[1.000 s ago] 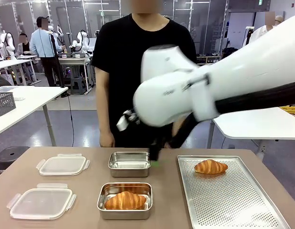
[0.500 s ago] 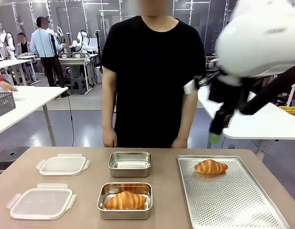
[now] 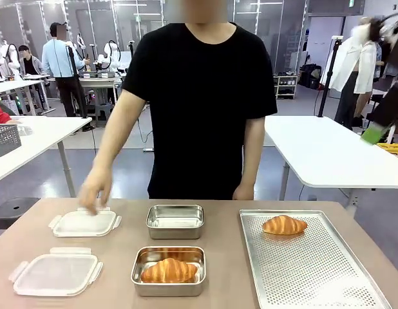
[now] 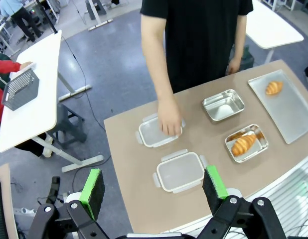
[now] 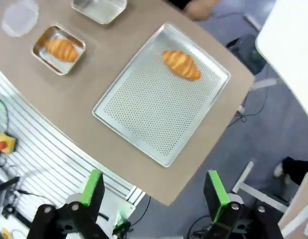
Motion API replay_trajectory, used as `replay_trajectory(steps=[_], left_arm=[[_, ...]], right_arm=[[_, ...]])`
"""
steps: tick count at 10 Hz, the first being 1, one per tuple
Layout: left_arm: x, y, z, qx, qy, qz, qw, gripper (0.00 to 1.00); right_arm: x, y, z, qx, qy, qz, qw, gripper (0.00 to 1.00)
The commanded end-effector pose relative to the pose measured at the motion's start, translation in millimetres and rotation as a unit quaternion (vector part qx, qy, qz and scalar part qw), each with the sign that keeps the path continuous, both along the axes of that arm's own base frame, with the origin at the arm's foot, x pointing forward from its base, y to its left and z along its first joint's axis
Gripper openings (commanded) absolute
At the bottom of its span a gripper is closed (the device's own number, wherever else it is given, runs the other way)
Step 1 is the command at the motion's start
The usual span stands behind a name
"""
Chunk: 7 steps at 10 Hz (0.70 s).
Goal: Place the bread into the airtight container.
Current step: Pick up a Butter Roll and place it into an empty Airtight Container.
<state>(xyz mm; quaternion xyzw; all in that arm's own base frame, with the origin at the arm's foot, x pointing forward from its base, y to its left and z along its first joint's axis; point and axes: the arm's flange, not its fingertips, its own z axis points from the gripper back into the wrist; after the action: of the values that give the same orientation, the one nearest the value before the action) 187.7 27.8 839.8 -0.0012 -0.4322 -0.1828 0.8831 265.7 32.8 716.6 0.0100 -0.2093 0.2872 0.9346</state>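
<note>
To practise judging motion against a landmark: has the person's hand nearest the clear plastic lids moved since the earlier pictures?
Yes. The hand went picture-left, away from the empty rectangular steel container, to the far clear plastic lid.

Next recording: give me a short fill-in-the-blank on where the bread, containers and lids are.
The near metal container holds one ____.
The far metal container is ____.
The person's hand is above the far plastic ____.
The second croissant lies on the perforated ____.
Missing: croissant; empty; lid; tray.
</note>
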Motion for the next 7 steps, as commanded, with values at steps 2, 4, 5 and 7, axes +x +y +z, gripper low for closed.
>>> replay_trajectory(steps=[2,4,5,7], left_arm=[[1,0,1,0.001,0.000,0.000,1.000,1.00],[1,0,1,0.001,0.000,0.000,1.000,1.00],[1,0,1,0.001,0.000,0.000,1.000,1.00],[1,0,1,0.001,0.000,0.000,1.000,1.00]], right_arm=[[-16,0,11,0.020,-0.013,-0.024,0.999,1.00],[8,11,-19,0.005,-0.008,0.030,0.999,1.00],[32,15,-46,-0.011,0.003,0.072,0.997,1.00],[81,25,-102,-0.046,-0.011,0.136,0.990,1.00]])
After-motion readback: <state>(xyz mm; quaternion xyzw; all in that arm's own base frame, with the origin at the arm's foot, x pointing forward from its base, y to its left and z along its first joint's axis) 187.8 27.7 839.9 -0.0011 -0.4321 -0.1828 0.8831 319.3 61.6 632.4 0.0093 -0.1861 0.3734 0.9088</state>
